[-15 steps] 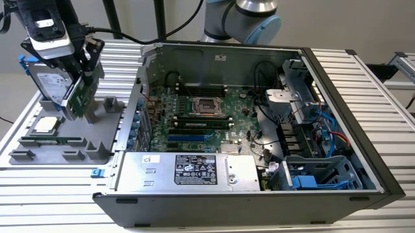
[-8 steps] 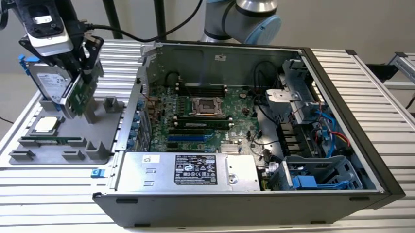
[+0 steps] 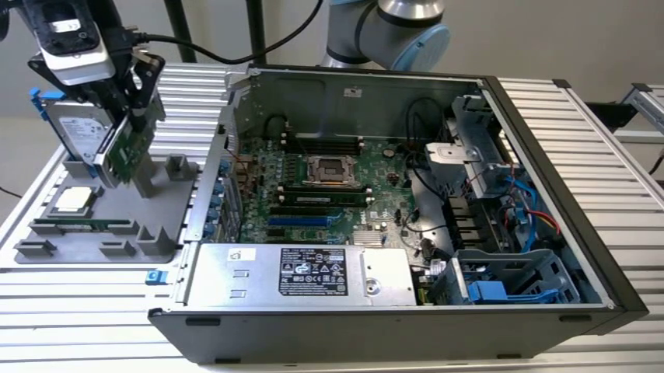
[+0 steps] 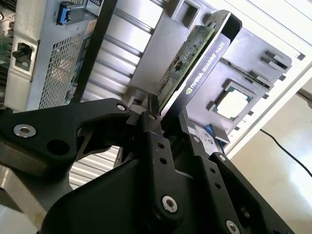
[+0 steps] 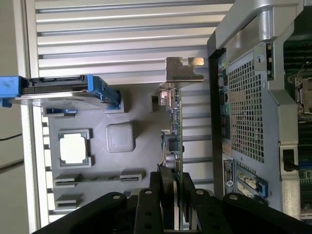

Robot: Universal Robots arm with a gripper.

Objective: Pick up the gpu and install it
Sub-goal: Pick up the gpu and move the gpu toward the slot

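Observation:
The gpu (image 3: pixel 124 151), a green card with a black cooler face, stands on edge over the grey parts tray (image 3: pixel 104 250) at the exterior view's left. My gripper (image 3: pixel 130 115) is shut on its upper edge. In the second wrist view the black fingers (image 4: pixel 152 127) clamp the gpu (image 4: pixel 195 53) between board and cooler. The first wrist view shows the gpu (image 5: pixel 173 131) edge-on, its silver bracket (image 5: pixel 181 73) at the far end and the gripper (image 5: pixel 174 179) closed around it. I cannot tell whether its lower edge still touches the tray.
A hard drive in a blue frame (image 3: pixel 75 132) stands just behind the card. A processor (image 3: pixel 71 200) and a memory stick (image 3: pixel 89 225) lie in the tray. The open computer case (image 3: pixel 539 194), motherboard (image 3: pixel 322 194) exposed, sits to the exterior view's right, its side wall (image 3: pixel 213 179) close by.

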